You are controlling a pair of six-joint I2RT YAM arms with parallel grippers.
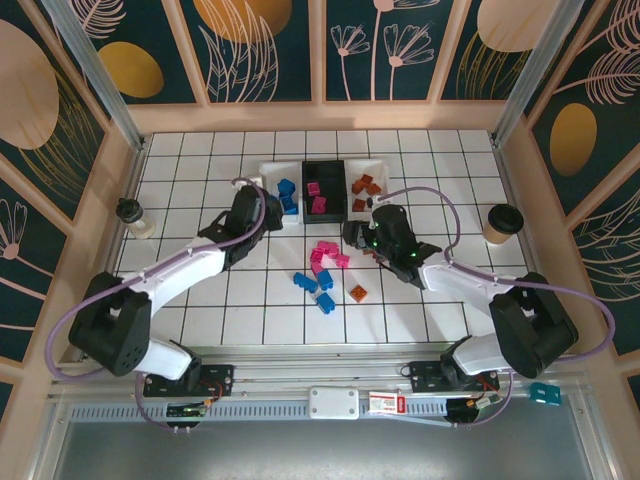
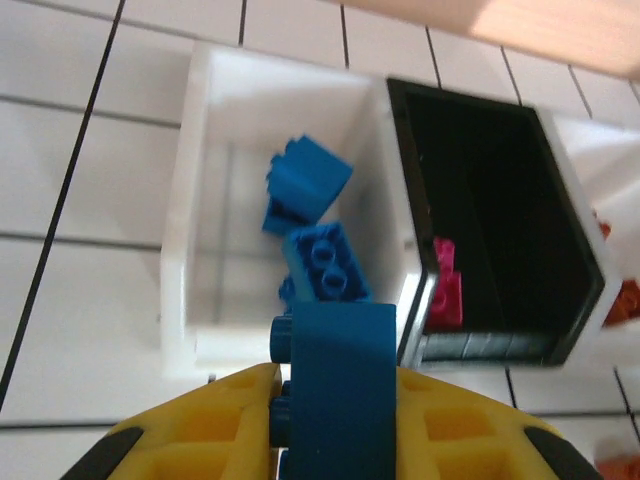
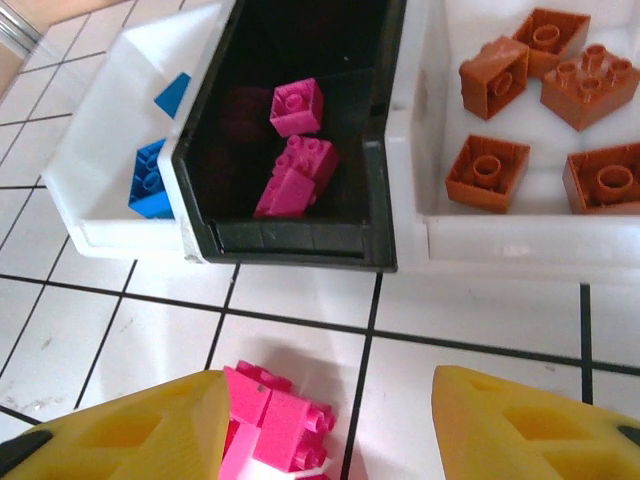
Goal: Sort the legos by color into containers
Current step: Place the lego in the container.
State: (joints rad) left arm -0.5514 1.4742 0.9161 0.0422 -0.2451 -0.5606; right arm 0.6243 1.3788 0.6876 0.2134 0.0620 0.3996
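Gripping a blue plastic brick [image 2: 345, 360] between closed jaws, the left gripper [image 2: 335, 435] hovers at the 6 o'clock edge of the white rectangular plastic bin [image 2: 185, 200] containing blue bricks [image 2: 310, 185]. The right gripper [image 3: 330, 400], jaws apart, frames loose magenta bricks [image 3: 275, 415], apparently untouched, at 6 o'clock of the black plastic bin [image 3: 300, 245].

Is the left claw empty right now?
No, the left claw is shut on a blue brick, just short of the white bin with other blue bricks inside.
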